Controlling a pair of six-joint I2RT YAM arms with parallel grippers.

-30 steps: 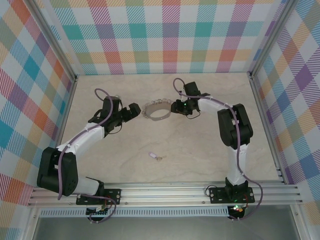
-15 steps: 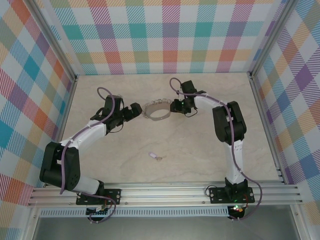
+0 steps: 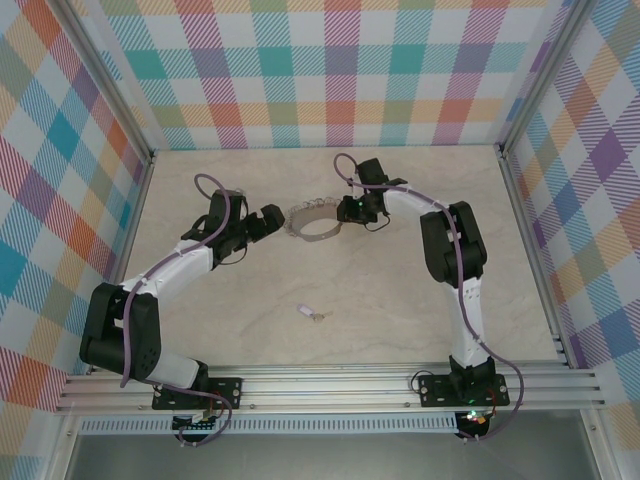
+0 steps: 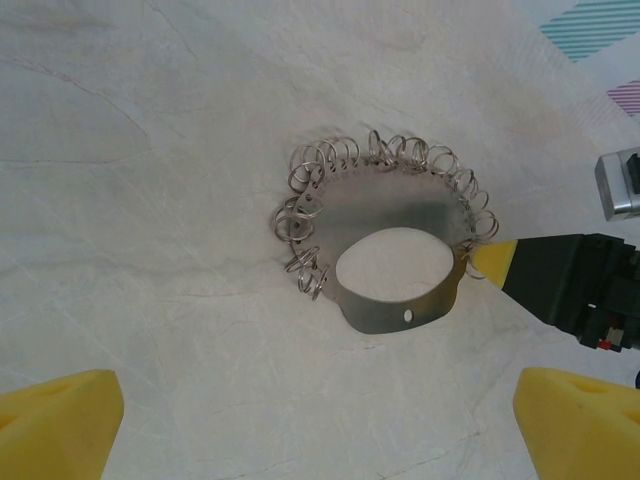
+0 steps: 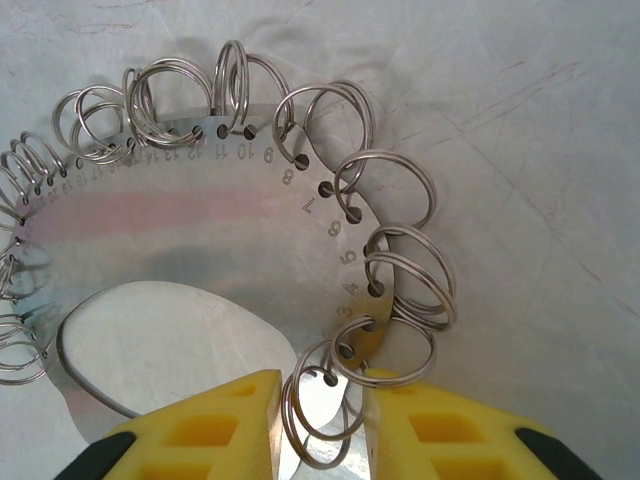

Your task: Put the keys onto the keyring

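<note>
The flat grey metal keyring (image 5: 200,210), fringed with wire loops, lies far across the table (image 3: 400,300), its right tip between the narrowed fingers of the right tool (image 5: 322,390), perhaps pinched, I cannot tell; the left tool (image 3: 270,222) gapes beside it, and the tiny lilac-tabbed key (image 3: 311,313) lies well nearer the bases.

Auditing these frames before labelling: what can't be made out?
keys, top view: too small to separate tab from metal.
right gripper, right wrist view: fingers cut by bottom edge; grip on keyring unclear.
keyring's numbers, left wrist view: too small to read.
</note>
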